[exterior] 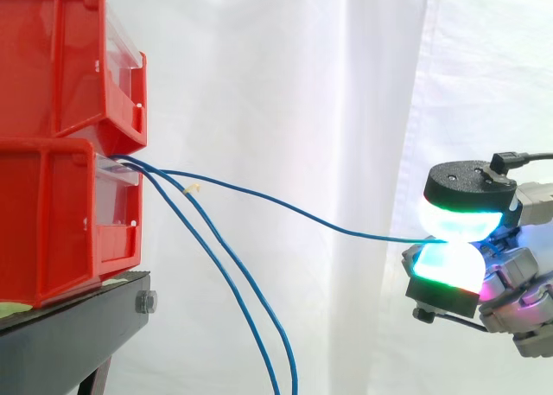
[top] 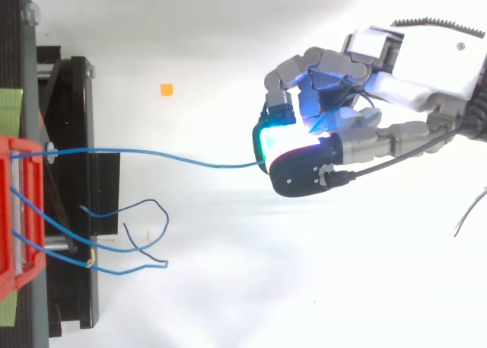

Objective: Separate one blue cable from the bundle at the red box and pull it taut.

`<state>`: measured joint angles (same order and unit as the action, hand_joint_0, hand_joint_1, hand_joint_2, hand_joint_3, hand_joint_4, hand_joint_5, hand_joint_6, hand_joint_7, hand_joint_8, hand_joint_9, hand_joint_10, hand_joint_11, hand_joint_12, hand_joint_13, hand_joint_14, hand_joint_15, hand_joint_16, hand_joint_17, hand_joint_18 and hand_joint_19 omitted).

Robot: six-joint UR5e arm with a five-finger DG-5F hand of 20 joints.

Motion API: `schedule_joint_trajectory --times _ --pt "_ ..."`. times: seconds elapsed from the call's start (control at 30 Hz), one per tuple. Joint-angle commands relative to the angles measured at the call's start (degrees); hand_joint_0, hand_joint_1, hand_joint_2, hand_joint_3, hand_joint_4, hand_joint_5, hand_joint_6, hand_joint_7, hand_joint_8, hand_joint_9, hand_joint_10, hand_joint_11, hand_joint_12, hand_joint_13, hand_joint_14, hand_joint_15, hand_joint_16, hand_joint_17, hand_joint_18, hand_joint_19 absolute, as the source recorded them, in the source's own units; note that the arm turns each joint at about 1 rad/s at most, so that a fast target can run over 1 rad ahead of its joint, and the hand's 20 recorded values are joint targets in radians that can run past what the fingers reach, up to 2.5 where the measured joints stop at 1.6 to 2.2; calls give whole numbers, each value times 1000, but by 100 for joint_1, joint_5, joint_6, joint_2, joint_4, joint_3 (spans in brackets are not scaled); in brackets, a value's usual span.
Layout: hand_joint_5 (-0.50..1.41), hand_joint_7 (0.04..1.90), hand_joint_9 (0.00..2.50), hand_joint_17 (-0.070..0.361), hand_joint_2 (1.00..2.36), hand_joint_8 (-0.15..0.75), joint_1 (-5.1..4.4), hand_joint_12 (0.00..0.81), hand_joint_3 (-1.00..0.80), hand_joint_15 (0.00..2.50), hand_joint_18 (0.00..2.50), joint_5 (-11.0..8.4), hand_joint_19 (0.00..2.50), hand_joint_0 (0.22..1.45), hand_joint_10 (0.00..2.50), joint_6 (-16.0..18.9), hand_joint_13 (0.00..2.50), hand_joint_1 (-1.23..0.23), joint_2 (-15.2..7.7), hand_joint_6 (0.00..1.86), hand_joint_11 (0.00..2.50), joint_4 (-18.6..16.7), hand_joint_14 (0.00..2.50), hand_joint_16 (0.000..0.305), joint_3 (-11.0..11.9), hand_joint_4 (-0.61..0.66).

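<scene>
Hand (top: 358, 142) comes in from the right of the side view, well away from the lower red bin (exterior: 52, 222) and at about the height of its lower half. Thumb and one finger are stacked, one above the other, their glowing cyan-green fingertips (exterior: 462, 218) pressed together. The other fingers are curled back by the palm.

Hand is closed in a pinch on one blue cable (top: 152, 151), which lies right between the two pads. The cable leaves the front lip of the lower red bin and runs out to the pinch in a shallow downward curve. It sags slightly and is not fully straight. A small yellow tag (exterior: 192, 187) sits on another cable, close to the bin.

Two more blue cables (exterior: 293, 369) leave the same bin lip and hang steeply down, clear of the held one. From above their loose ends loop just in front of the bin.

An upper red bin (exterior: 52, 58) is stacked on the lower one; both rest on the black stand (exterior: 69, 334). White curtain (exterior: 259, 66) behind. A small orange square (top: 167, 90) lies out in front of the bin, apart from the cables. Nothing stretches between bin and hand but the cable.
</scene>
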<state>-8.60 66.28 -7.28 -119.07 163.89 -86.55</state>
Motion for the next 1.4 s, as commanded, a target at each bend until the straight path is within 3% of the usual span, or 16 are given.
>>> schedule_joint_trajectory --times 0.0,1.37 --pt "-120 1218 436 107 1021 275 -1 456 -47 1569 1382 -10 1574 619 2500 -72 821 -800 -2 905 2500 -7 2500 47 -2 -43" --pt "-117 1225 462 109 1019 274 -10 461 -43 1597 1402 -18 1598 628 2500 -81 845 -819 -2 902 2500 -7 2500 48 -2 -49"
